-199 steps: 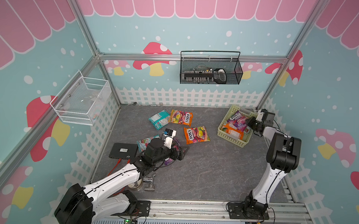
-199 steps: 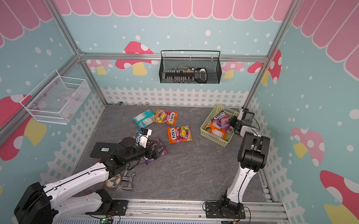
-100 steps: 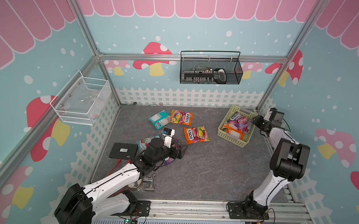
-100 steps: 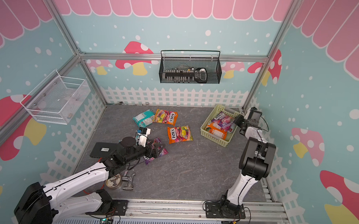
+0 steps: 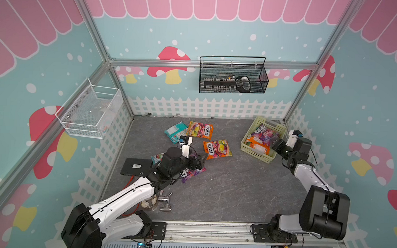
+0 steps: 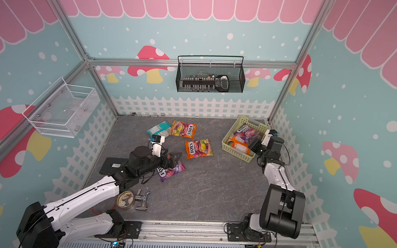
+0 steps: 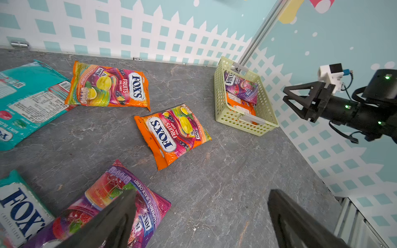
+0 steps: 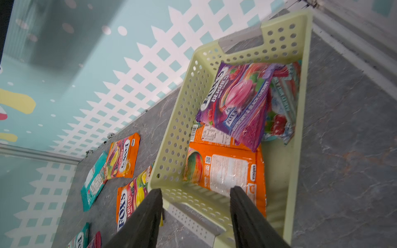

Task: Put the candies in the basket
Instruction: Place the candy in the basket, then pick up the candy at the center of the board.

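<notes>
Though both stood open and empty, the left gripper (image 5: 200, 161) hung high above the table, the right gripper (image 5: 276, 144) well apart.

candy bags (image 7: 171, 133) noted as glossy, crinkled plastic film. basket (image 7: 220, 96) recorded as matt perforated plastic. tabletop (image 5: 225, 186) seen as matt, stone-veined grey. black mesh basket (image 5: 263, 81) and white mesh basket (image 5: 80, 109) taken as metal wire.
</notes>
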Action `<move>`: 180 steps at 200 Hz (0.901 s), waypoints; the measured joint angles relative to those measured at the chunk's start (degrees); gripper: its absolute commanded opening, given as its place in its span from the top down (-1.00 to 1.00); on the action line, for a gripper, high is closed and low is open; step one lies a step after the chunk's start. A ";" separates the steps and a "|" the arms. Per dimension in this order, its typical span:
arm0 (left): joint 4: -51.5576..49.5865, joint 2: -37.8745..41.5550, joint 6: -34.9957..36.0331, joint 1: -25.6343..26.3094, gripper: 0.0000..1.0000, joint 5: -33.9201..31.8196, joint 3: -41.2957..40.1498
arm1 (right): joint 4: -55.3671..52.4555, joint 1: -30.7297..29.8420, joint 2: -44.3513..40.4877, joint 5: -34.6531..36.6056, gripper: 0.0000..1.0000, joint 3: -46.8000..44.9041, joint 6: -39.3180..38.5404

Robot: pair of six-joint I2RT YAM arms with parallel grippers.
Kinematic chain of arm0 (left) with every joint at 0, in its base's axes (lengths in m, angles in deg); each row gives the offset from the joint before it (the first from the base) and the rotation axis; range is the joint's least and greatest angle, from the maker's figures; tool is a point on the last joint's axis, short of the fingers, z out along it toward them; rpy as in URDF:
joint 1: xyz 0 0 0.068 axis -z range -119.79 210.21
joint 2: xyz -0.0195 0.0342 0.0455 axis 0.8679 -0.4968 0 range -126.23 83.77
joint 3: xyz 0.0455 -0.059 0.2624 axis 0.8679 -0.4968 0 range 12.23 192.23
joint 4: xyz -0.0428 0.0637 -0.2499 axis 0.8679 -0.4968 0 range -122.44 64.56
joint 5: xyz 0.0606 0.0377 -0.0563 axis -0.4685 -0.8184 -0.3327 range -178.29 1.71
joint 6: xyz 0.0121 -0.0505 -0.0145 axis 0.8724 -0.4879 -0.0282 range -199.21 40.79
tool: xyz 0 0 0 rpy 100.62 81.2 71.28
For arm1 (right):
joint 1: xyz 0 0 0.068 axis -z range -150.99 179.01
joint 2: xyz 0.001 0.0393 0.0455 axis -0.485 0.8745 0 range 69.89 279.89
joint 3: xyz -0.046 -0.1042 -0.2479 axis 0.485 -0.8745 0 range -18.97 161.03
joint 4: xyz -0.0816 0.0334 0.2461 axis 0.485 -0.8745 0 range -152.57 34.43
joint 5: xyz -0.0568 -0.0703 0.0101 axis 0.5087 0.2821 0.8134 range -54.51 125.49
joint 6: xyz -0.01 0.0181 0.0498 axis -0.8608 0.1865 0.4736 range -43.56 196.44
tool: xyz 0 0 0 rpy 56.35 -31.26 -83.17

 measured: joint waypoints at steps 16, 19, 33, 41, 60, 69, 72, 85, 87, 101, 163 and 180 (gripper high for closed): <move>-0.57 -0.68 -0.76 -0.31 -0.83 -1.01 0.28 | -0.57 -3.61 -3.32 1.38 -0.11 -1.60 0.20; -0.66 -0.85 -0.83 -0.44 -0.79 -1.11 0.28 | -0.66 -4.26 -3.91 1.68 -0.10 -1.77 0.26; -0.68 -2.01 -1.46 -1.62 -0.56 -1.20 0.28 | -1.11 -7.93 -7.13 3.37 -0.08 -2.56 0.79; -0.61 -2.97 -2.34 -2.64 -0.41 -0.96 0.28 | -1.29 -10.45 -9.14 4.37 -0.07 -3.06 1.29; -0.44 -6.01 -3.89 -5.53 -0.09 0.07 0.28 | -1.31 -16.24 -12.87 6.75 -0.06 -4.37 2.62; -0.15 -7.69 -4.94 -6.97 0.03 0.83 0.17 | -1.25 -19.26 -14.03 7.74 -0.06 -5.03 3.17; -0.02 -8.13 -4.94 -7.41 0.06 1.18 0.09 | -1.25 -20.20 -14.27 8.09 -0.06 -5.18 3.30; 0.98 -10.16 -6.51 -9.29 0.18 3.08 -0.55 | -1.29 -24.46 -14.43 9.16 -0.06 -5.57 3.78; 1.14 -10.51 -6.82 -9.53 0.19 3.37 -0.66 | -1.33 -25.03 -14.32 9.29 -0.05 -5.60 3.82; 1.66 -12.76 -8.41 -11.21 0.25 5.14 -1.33 | -1.29 -28.98 -12.85 9.86 -0.06 -5.57 3.63; 0.90 -16.17 -15.10 -18.40 0.33 6.32 -8.37 | 0.33 -45.33 2.75 9.16 -0.04 -4.52 -0.57; 0.90 -17.62 -15.93 -18.40 0.35 6.82 -9.57 | 1.22 -48.63 8.63 8.17 -0.05 -2.25 -2.03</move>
